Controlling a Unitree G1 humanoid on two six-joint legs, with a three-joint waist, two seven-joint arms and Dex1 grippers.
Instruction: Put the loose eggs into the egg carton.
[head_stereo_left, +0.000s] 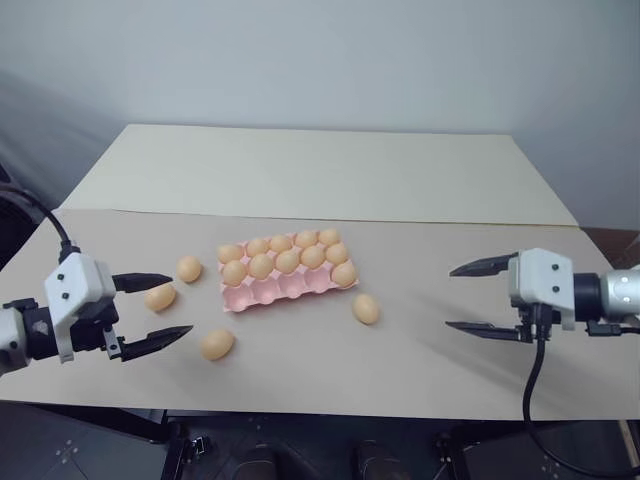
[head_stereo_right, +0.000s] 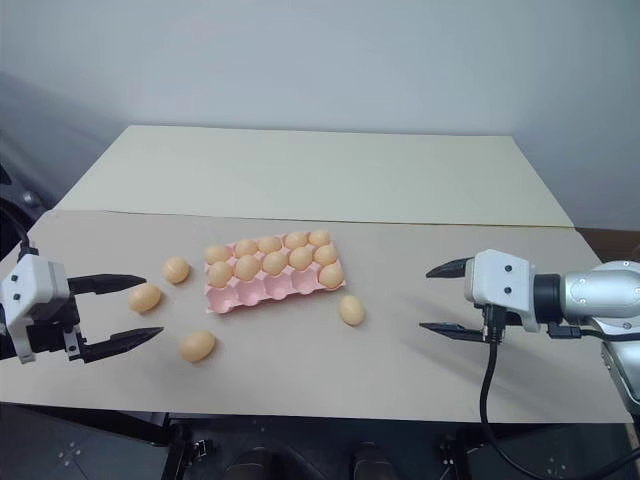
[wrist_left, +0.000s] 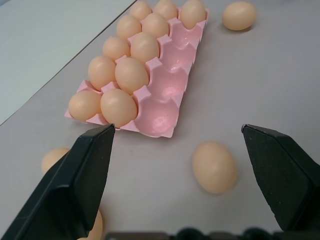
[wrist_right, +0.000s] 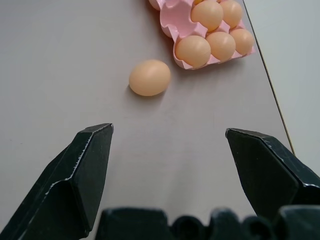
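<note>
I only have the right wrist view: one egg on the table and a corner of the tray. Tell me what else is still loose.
Observer: Three more eggs lie on the table on the far side of the tray from yours, close to the open left gripper.
Operator: Now count the free cups for me.
Observer: Four cups are empty, all in the tray's front row. Only the right-end cup of that row holds an egg, and the two rows behind are full.
</note>
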